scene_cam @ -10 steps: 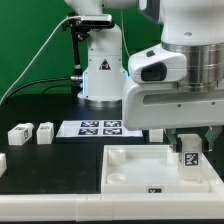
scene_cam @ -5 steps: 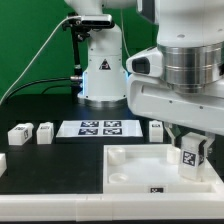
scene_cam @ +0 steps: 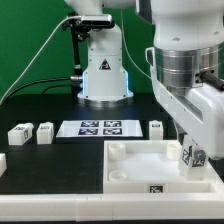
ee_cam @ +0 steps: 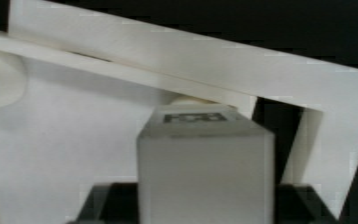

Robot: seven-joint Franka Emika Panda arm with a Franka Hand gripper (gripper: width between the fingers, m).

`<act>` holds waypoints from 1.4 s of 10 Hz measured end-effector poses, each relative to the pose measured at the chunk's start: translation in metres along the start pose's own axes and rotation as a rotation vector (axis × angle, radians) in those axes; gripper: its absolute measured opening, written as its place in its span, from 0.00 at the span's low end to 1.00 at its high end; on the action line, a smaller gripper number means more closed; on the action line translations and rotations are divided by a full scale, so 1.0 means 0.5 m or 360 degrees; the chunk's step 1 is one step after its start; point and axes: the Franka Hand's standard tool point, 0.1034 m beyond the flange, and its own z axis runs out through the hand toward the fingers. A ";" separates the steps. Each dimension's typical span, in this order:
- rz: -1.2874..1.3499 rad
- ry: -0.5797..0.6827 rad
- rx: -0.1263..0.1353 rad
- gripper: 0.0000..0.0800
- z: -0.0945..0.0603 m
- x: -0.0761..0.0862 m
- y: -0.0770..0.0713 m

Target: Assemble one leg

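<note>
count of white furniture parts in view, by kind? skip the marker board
Small tagged legs: 4 (two at the exterior view's left, one right of the marker board, one in the gripper over the panel's corner)
Large flat panel: 1
Part cut off at the exterior view's left edge: 1, kind unclear
Total: 6

I've got the panel (scene_cam: 150,170) up front, two spare legs (scene_cam: 30,133) off to the exterior view's left, the marker board (scene_cam: 98,128) behind it, and the held leg (scene_cam: 194,156) over its right corner.
</note>
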 end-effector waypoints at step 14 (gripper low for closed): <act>-0.2524 0.0240 -0.0152 0.81 -0.009 0.006 0.005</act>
